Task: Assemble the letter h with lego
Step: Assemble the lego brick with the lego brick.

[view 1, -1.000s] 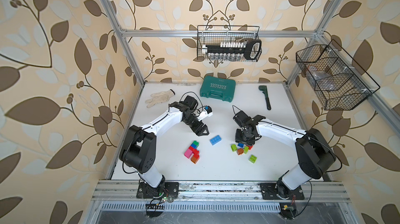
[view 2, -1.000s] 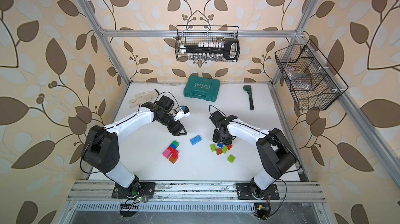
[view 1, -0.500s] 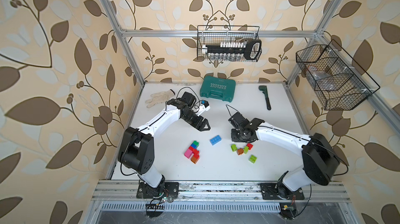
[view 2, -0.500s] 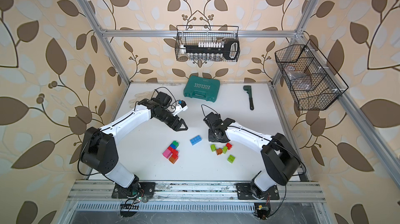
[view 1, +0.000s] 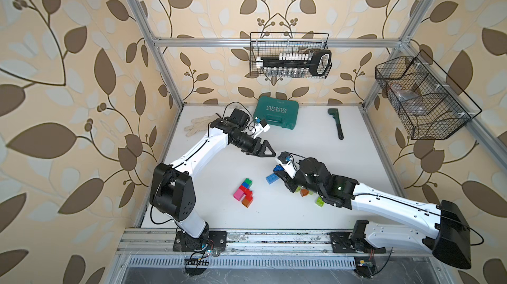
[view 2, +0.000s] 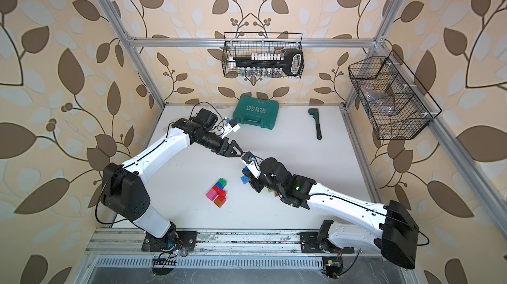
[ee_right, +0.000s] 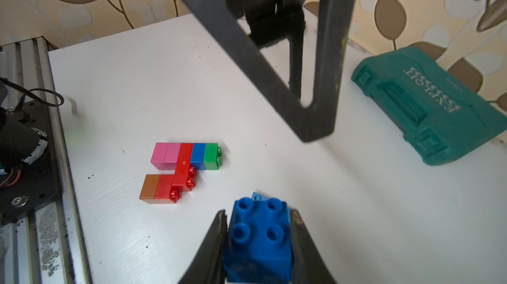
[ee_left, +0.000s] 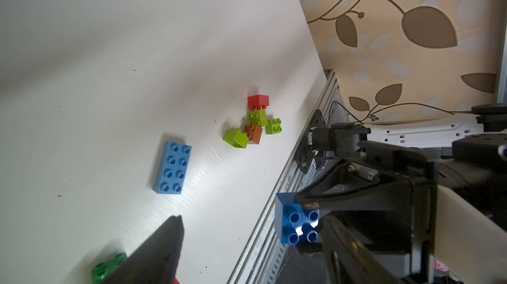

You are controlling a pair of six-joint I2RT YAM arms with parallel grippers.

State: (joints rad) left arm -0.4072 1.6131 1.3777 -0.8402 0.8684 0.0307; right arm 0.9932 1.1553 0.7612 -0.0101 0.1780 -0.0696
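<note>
Between the fingers of the right pincer (ee_right: 259, 214), a blue square brick (ee_right: 258, 236) is clenched, lifted off the surface (ee_right: 123, 90). The left pincer (view 1: 269, 152), spread and empty, hangs just ahead. Beyond lies the part-built letter (ee_right: 181, 170); the brick seems bound there, needing a handover to the left pincer next.

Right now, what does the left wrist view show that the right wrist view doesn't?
Left wrist only: the loose pile of lime, orange and red bricks, and the long blue brick in full. Right wrist only: the teal case and the whole joined build; the left wrist view catches just its green end. Both: the square blue brick pinched in the right gripper, over the table.
</note>
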